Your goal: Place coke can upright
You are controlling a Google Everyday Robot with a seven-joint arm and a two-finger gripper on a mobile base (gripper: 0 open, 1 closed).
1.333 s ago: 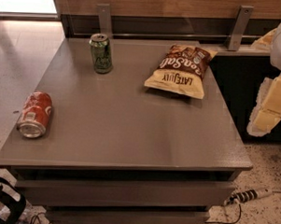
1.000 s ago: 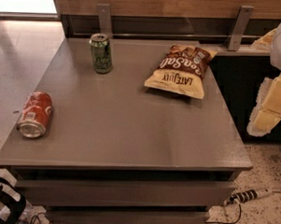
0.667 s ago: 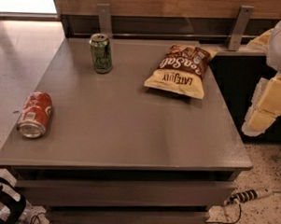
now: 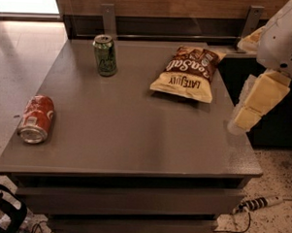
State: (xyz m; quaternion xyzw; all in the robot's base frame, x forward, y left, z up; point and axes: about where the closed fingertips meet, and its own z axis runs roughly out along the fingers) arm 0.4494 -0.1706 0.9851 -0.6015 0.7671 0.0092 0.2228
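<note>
Gripper (image 4: 238, 122) nearer, at right edge of table (image 4: 135, 135), grip unclear; coke can (image 4: 36, 119) sideways.

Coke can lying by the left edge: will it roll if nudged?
Likely rolls: the coke can lies on its round side, close to the table edge. Probably light, dentable: thin aluminium. The gripper hangs by the right edge, far off.

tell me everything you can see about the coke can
The coke can is small and red with white lettering. It looks like aluminium, and a silver end faces the camera. It lies on its side, not upright, near the front-left corner of the table, with its length running roughly front to back. Only the tabletop touches it. The pincer hangs by the table's right edge, well apart from the can.
</note>
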